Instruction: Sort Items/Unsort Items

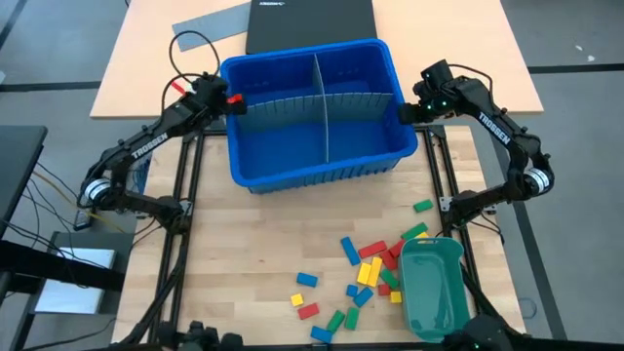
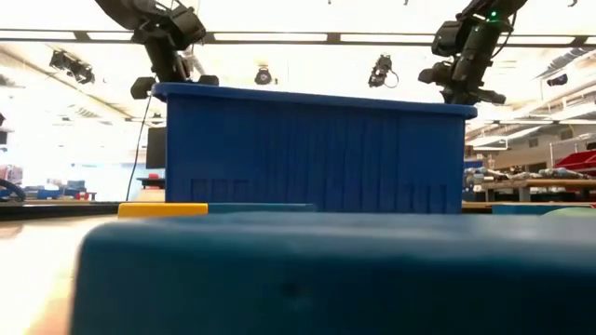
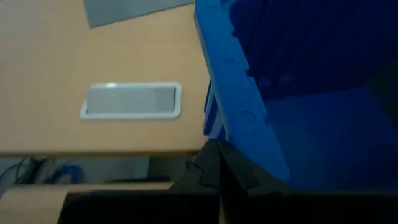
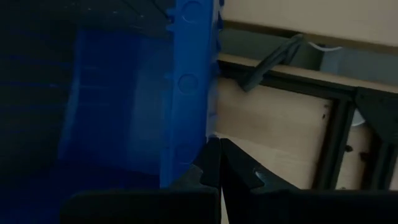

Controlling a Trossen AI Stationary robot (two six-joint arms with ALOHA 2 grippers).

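Both grippers' fingers pressed together, apparently on the blue bin's (image 1: 312, 171) opposite rims; blocks (image 1: 366, 278) lie scattered below.

A wooden table (image 1: 253, 253) carries a blue bin (image 1: 312, 161), teal tray (image 1: 434, 292) and scattered blocks (image 1: 366, 273).

Dark jointed arms, white TROSSEN lettering, seemingly green indicator light

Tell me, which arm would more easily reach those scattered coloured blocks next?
Probably the right. Both grippers are shut at the blue bin's rim, left gripper and right gripper, but the blocks lie beside the teal tray, on the right arm's side.
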